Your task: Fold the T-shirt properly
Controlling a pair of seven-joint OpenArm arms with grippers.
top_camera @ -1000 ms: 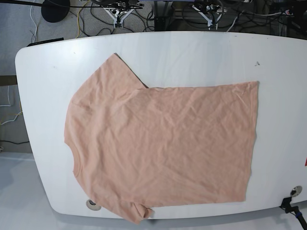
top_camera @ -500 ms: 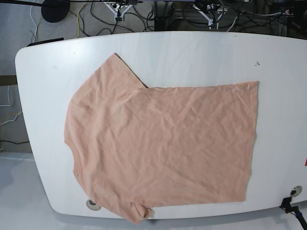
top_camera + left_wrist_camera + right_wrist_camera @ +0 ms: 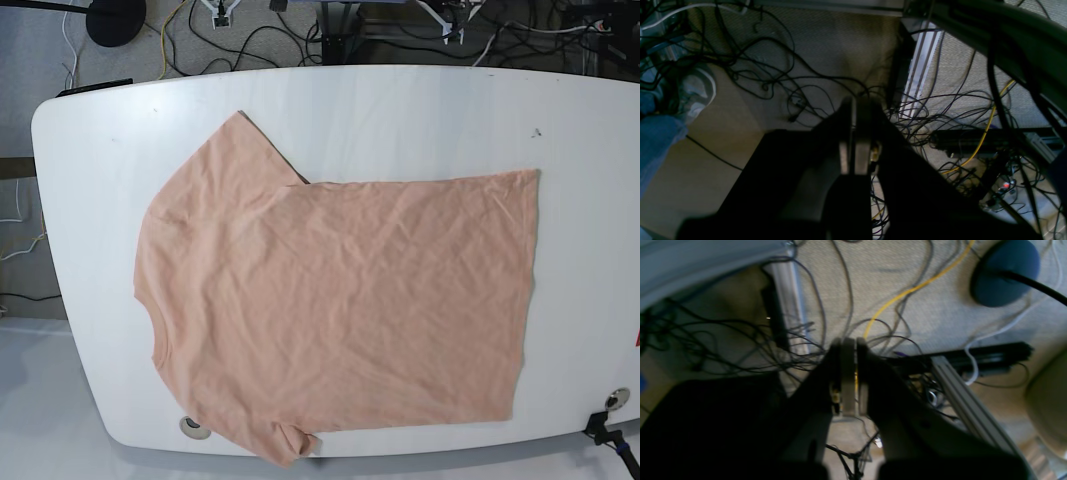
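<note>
The peach T-shirt (image 3: 340, 300) lies spread flat on the white table (image 3: 400, 100), lightly wrinkled, with the neck end to the left and the hem to the right. One sleeve (image 3: 240, 135) points to the far edge. The other sleeve (image 3: 285, 440) is bunched at the near edge. In the left wrist view my left gripper (image 3: 853, 100) is shut with nothing in it, off the table, over a floor of cables. My right gripper (image 3: 848, 340) is likewise shut and empty above the floor. Only slivers of both arms show at the base view's top edge.
Tangled cables and metal frame rails (image 3: 340, 30) cover the floor behind the table. A black round stand base (image 3: 112, 20) sits at the far left. A clamp (image 3: 605, 425) and a round grommet (image 3: 192, 425) mark the near table edge.
The arm ends at the top of the base view have drawn back further out of the frame. The T-shirt has not moved.
</note>
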